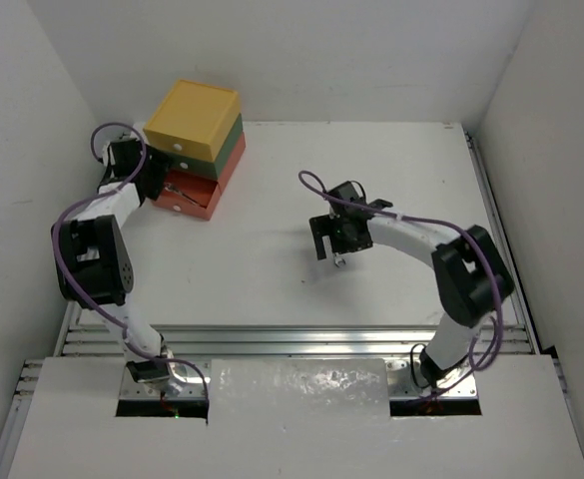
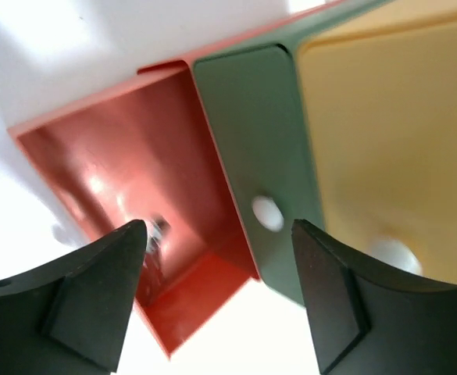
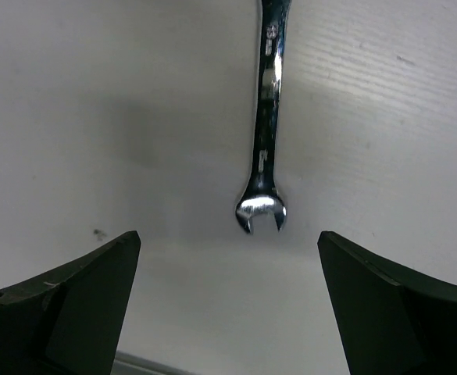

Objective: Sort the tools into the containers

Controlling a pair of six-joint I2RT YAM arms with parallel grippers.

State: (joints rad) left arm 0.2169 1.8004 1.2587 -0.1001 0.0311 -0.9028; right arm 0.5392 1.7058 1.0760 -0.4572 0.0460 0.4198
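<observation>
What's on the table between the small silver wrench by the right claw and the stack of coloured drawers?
Nothing: the top view shows only bare white table between the small silver wrench and the yellow, green and red-orange drawer stack.

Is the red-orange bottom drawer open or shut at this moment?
Open. The red-orange drawer juts out beyond the green drawer above it, and the left wrist view looks into its inside.

The left arm (image 1: 92, 259) folds at the elbow and reaches forward along the left side, the left pincer (image 2: 218, 230) spread wide and gripping nothing, while the right arm (image 1: 466, 271) arcs inward, the right pincer (image 3: 228, 238) seemingly pointing downward, its jaws even wider and empty.
</observation>
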